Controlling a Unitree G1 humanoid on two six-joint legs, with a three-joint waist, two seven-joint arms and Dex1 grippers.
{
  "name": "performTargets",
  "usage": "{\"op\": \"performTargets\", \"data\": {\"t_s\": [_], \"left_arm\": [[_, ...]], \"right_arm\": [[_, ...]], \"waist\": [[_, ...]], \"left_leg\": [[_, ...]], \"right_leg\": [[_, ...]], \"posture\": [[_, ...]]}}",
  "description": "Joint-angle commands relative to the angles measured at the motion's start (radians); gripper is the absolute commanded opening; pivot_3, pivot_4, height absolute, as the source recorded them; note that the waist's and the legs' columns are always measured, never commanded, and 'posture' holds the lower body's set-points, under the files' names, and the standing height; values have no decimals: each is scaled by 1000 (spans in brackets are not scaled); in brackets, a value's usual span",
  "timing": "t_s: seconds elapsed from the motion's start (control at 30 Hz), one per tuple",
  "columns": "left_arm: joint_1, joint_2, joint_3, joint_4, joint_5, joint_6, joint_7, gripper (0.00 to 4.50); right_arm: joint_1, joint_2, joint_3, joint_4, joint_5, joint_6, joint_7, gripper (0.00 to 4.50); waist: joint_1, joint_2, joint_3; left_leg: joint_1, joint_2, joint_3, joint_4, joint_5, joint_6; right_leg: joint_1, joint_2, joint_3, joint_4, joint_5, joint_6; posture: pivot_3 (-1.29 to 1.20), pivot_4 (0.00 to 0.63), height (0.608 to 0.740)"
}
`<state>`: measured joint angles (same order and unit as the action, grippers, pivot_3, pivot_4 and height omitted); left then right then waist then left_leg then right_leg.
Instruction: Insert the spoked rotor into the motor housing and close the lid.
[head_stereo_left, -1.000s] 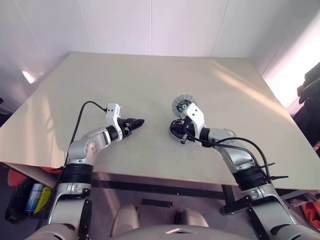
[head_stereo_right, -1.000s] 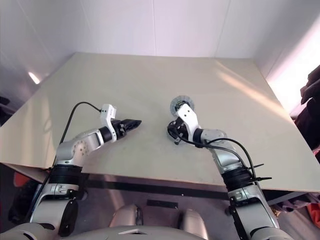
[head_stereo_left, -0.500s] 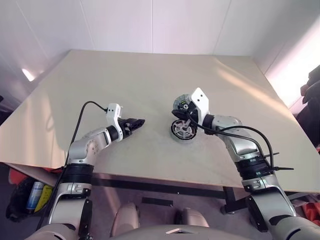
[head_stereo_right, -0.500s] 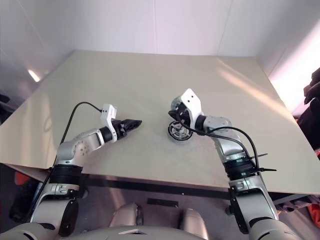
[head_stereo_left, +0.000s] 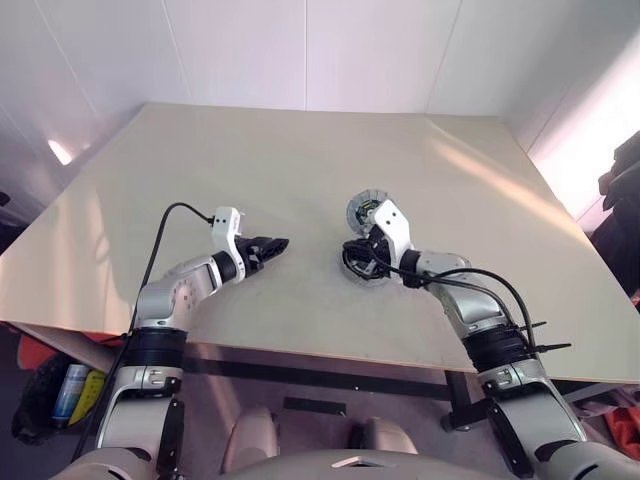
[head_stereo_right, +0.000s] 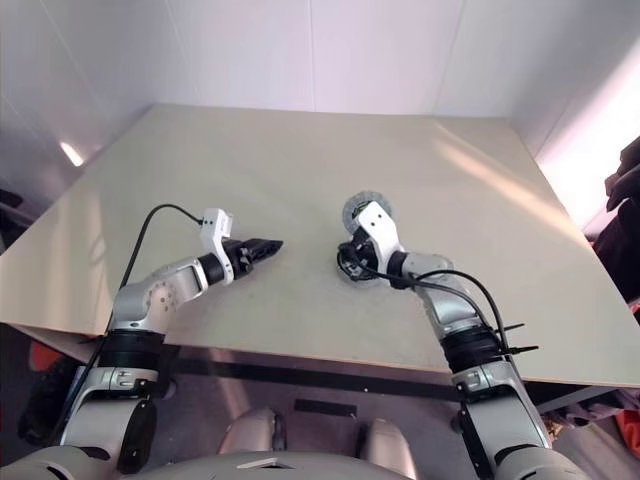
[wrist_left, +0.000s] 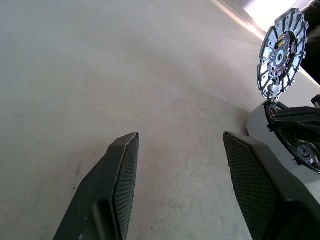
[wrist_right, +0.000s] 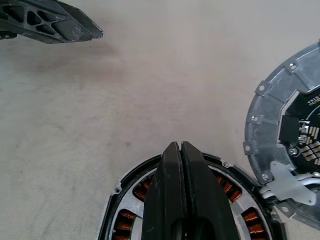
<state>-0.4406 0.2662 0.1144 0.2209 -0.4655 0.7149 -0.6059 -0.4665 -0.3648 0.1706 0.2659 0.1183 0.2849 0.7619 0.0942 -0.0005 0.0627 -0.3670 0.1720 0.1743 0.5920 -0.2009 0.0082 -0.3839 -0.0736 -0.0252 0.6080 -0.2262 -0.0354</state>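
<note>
Right gripper (wrist_right: 181, 150) fingers pressed together, empty, hovering over the motor housing (wrist_right: 131, 200) with copper coils showing. Housing sits on the table (head_stereo_left: 200, 150) mid-right; finned lid (head_stereo_left: 365, 208) just behind it, close or touching. Left gripper (head_stereo_left: 275, 243) parked to the left, jaws apart, holding nothing.
</note>
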Motion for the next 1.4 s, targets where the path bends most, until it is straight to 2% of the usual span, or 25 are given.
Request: {"op": "performTargets", "data": {"t_s": [0.03,0.23,0.7,1.07,1.27,1.4], "left_arm": [[-20,-3,-2,-25,-5,-18,-3,2841],[-21,-5,-3,-25,-6,-17,-6,2841],[-28,-3,-1,-19,-6,-18,-10,2841],[-31,-1,5,-18,-6,-21,-6,2841],[-36,-1,4,-10,-3,-26,-3,2841],[-37,-1,5,-7,-4,-29,-4,2841]], "right_arm": [[-48,-16,-52,-97,38,7,6,0],[-56,-28,-76,-168,68,30,18,0],[-61,-45,-81,-187,72,35,25,0],[21,-12,-17,22,-12,-5,-19,0],[-44,-32,-58,-8,8,-12,-25,0],[-68,-35,-73,-100,42,1,-10,0]], "waist": [[0,0,0],[-1,0,0],[0,0,0],[0,0,0],[1,0,0],[0,0,0]], "left_leg": [[-2,0,0,0,0,-1],[-5,0,0,0,1,-1],[-4,0,0,0,1,0],[-3,0,1,1,0,0],[-1,0,0,1,0,0],[-2,0,0,1,0,0]], "right_leg": [[-2,0,0,0,0,0],[-5,0,0,0,0,0],[-4,0,0,1,0,0],[-3,0,0,1,0,0],[0,0,0,1,0,0],[-2,0,0,1,0,0]], "posture": [[0,0,740],[0,0,740],[0,0,740],[0,0,740],[0,0,740],[0,0,740]]}}
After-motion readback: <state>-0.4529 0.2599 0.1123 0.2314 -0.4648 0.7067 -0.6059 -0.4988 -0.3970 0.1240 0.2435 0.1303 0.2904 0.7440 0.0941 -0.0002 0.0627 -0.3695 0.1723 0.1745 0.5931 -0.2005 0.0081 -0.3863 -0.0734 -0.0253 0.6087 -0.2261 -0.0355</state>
